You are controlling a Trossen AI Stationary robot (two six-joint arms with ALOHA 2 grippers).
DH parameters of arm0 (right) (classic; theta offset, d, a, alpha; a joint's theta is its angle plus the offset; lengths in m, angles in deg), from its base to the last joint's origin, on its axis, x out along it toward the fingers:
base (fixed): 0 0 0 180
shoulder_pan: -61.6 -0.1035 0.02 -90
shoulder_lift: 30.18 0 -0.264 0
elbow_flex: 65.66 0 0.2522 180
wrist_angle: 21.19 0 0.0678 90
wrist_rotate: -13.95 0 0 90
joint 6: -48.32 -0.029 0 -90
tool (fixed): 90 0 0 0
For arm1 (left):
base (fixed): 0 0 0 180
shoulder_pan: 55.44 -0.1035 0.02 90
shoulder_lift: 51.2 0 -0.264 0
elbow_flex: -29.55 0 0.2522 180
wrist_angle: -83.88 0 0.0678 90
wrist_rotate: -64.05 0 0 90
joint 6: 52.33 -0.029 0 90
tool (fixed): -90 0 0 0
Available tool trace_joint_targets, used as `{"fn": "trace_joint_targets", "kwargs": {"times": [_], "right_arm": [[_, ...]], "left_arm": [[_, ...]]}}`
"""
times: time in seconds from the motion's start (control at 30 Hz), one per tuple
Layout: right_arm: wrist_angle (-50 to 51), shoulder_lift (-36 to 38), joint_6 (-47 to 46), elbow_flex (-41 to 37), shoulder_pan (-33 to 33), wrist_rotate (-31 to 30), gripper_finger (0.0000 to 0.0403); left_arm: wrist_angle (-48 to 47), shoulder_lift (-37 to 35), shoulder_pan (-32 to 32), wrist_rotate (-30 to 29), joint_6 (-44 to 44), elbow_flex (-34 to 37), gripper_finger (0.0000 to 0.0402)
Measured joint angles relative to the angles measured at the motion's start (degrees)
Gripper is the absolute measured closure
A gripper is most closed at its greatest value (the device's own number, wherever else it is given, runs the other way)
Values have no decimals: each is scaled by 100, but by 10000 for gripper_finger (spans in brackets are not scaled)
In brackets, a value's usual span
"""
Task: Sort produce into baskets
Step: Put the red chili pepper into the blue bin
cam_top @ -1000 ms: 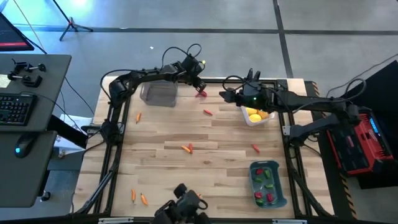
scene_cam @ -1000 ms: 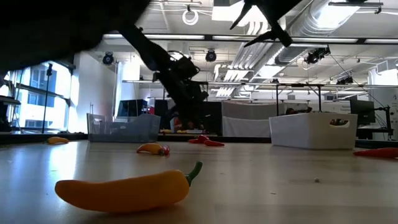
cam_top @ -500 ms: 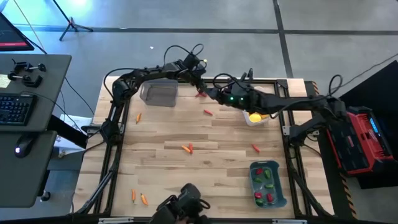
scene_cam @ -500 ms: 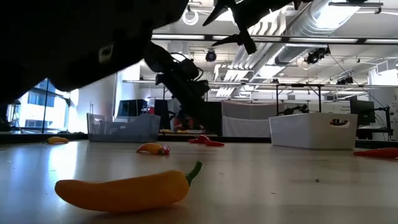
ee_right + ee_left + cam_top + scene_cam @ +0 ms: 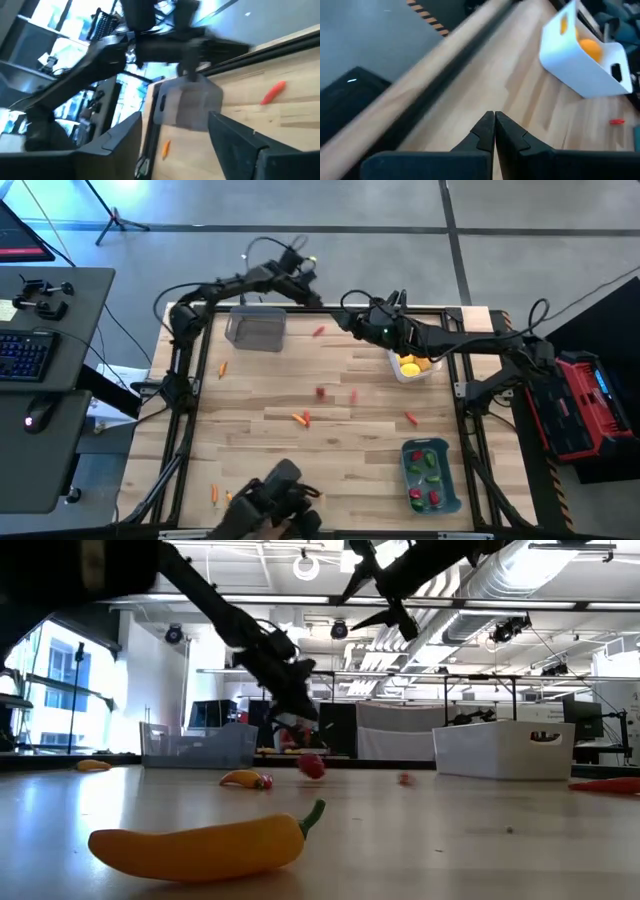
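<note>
My left gripper (image 5: 314, 298) hangs shut and empty above the table's far edge, right of the clear grey basket (image 5: 254, 330). My right gripper (image 5: 348, 318) is open with nothing between its fingers, raised left of the white basket (image 5: 415, 370), which holds yellow-orange fruits. One red pepper (image 5: 318, 331) lies on the wood between the two grippers. Two red pieces (image 5: 321, 392) (image 5: 353, 395) show blurred mid-table. The blue-grey basket (image 5: 430, 475) at the near right holds green and red peppers.
Small orange peppers lie at the left (image 5: 222, 367), mid-table (image 5: 300, 418) and near left (image 5: 214, 493). Another red pepper (image 5: 409, 418) lies at the right. A yellow pepper (image 5: 200, 845) lies close before the low camera. A dark object (image 5: 270, 502) sits at the near edge.
My left gripper, still shut, has risen and drawn back toward the far edge. My right gripper has moved from the white basket toward the table's left. The red pepper right of centre has left its place; two blurred red pieces now show nearer the middle.
</note>
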Motion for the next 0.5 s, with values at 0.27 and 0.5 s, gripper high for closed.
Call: {"fn": "trace_joint_targets", "kwargs": {"times": [0.27,0.5], "right_arm": [[815,0,515,0,-14,625,229],[2051,-219,784,0,-931,2114,229]], "left_arm": [[-756,-1756,-241,19,-494,1055,401],[975,-4392,288,-35,1146,3706,401]]}}
